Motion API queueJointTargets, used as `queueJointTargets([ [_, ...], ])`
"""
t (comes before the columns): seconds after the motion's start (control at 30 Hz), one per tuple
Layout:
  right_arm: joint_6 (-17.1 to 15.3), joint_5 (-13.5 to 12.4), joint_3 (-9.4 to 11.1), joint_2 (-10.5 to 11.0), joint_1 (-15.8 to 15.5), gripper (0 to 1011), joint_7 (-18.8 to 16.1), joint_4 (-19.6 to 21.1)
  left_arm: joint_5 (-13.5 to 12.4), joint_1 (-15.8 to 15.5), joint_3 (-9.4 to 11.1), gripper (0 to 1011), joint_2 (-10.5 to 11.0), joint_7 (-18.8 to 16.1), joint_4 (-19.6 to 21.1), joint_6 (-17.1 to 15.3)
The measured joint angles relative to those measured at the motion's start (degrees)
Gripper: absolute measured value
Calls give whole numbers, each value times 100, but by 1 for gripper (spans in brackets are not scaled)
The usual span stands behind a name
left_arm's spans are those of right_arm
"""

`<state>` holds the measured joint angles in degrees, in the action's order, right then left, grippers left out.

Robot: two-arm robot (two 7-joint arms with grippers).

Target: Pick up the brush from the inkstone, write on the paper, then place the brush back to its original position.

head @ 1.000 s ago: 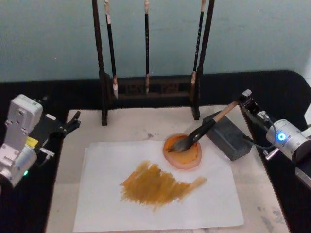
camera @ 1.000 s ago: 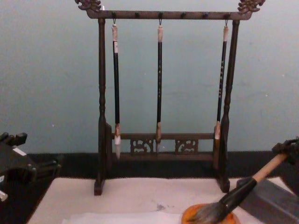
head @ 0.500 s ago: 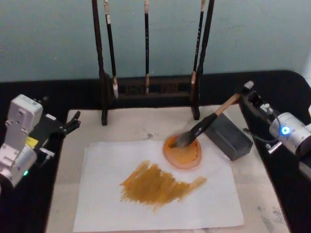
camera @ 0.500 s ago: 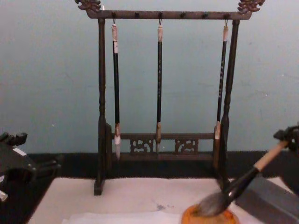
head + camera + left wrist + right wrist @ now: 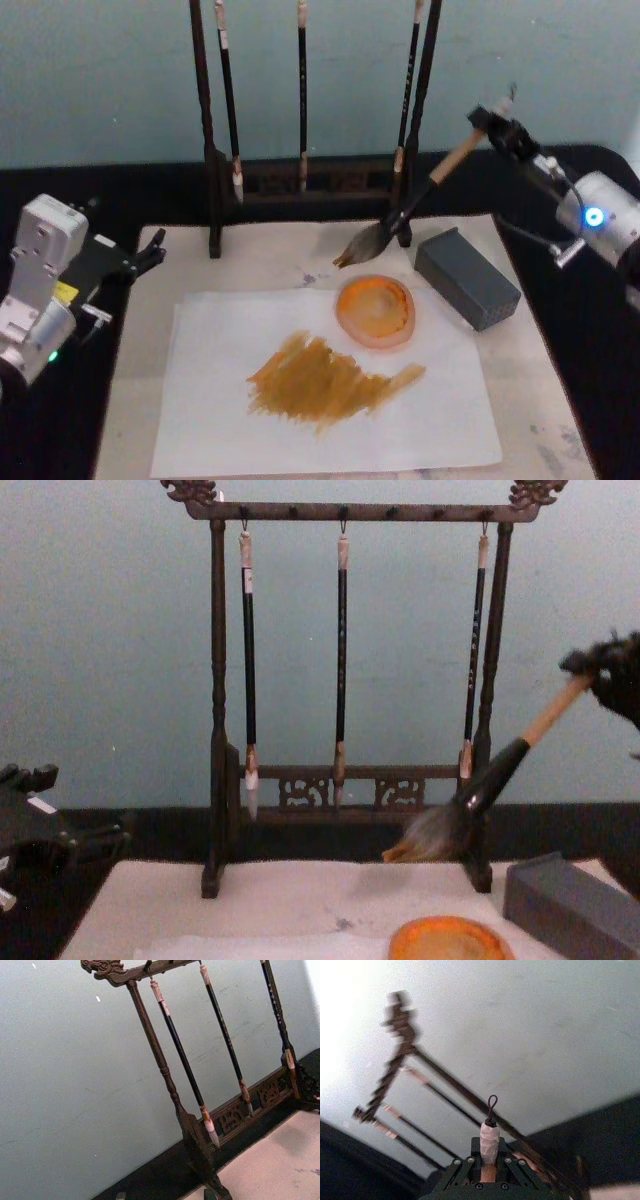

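At upper right of the head view, the large calligraphy brush (image 5: 425, 190): grey-brown tuft with an ochre-stained tip, black lower shaft, tan handle, white end cap; right gripper (image 5: 497, 118): black, with a blue light on the silver arm behind it; thin paper sheet (image 5: 440, 420), lower centre: bright white, bearing a streaked ochre-brown smear (image 5: 320, 380); round dish (image 5: 375, 311): orange, paler at the centre; rectangular block (image 5: 467, 278): dark grey; mat (image 5: 270, 255): off-white with a small grey smudge; wooden brush rack (image 5: 207, 140): dark brown; three slim hanging brushes (image 5: 301, 90): black shafts, pale tips; wall (image 5: 100, 80): pale teal; table (image 5: 60, 190): black.
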<state>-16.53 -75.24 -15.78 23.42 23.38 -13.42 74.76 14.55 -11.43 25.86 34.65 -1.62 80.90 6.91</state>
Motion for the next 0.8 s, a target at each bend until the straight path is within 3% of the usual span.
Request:
queueJointTargets([
  [0.23, 229, 602, -430, 327, 238, 169, -193, 458, 0, 0, 0, 1009, 0, 0, 0, 0],
  [0.4, 368, 823, -641, 517, 292, 169, -361, 847, 0, 0, 0, 1009, 0, 0, 0, 0],
  [0.6, 382, 858, -773, 734, 211, 169, -485, 1284, 0, 0, 0, 1010, 0, 0, 0, 0],
  [0.8, 527, 1220, -1005, 1147, -31, 169, -613, 1851, 0, 0, 0, 1010, 0, 0, 0, 0],
])
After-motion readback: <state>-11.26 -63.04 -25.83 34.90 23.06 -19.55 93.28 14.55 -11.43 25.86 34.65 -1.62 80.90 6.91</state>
